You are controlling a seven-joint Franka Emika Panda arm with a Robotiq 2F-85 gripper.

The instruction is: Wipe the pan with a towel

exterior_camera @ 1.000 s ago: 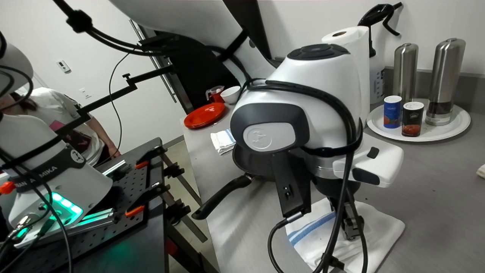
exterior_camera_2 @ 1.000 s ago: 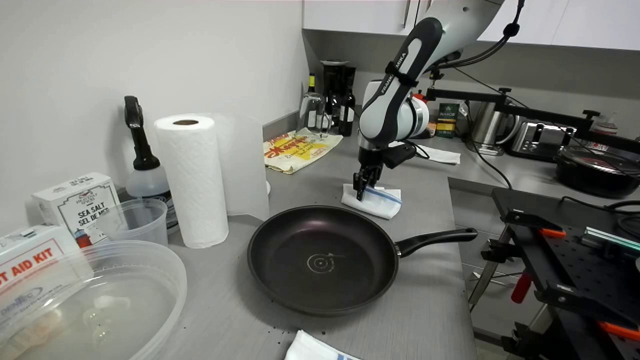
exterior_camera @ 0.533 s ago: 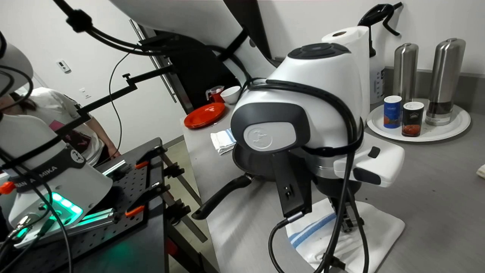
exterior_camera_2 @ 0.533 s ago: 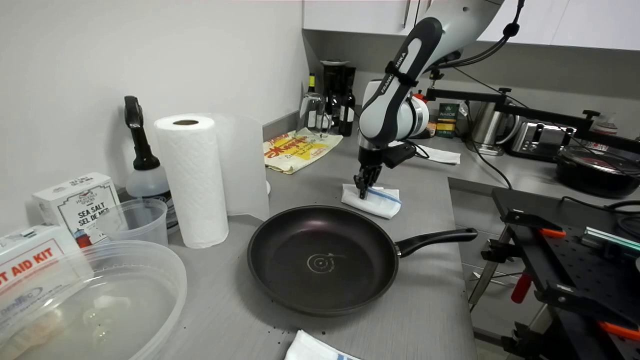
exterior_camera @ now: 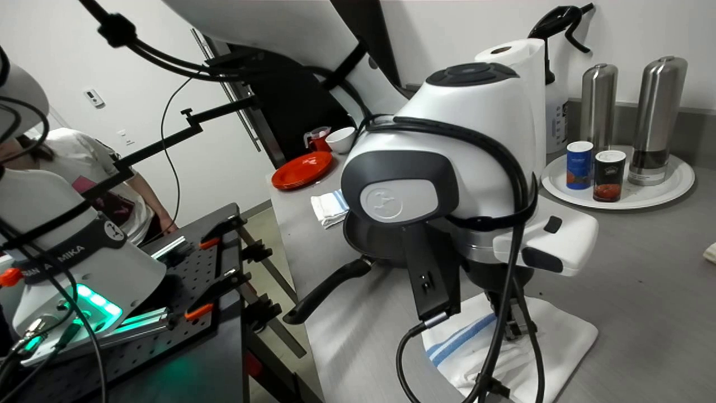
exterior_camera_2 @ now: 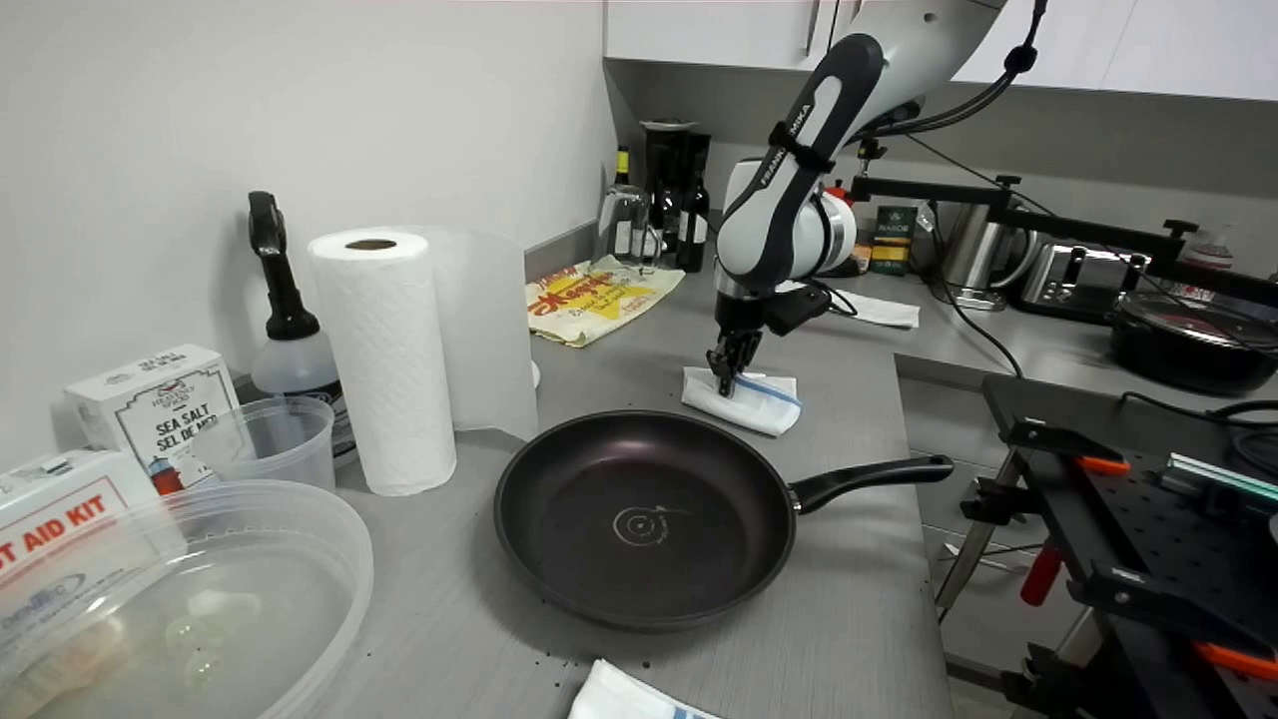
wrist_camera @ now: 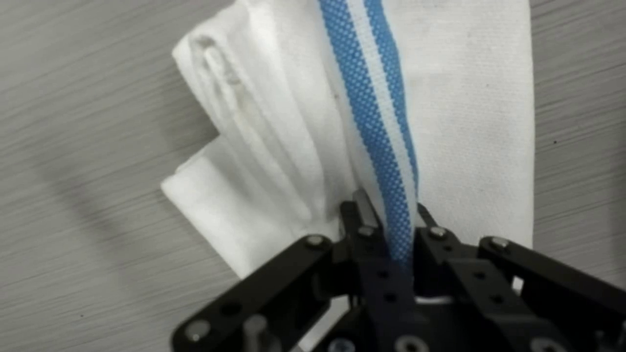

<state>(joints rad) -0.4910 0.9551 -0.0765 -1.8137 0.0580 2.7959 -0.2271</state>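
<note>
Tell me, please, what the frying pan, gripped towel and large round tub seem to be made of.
Frying pan: probably coated metal, from its smooth dark sheen. Gripped towel: matte fabric, likely cotton; its weave shows close up. Large round tub: apparently plastic, being glossy and translucent.

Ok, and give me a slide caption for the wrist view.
The hand pinches a fold of the blue-striped white towel on the gray countertop.
</note>
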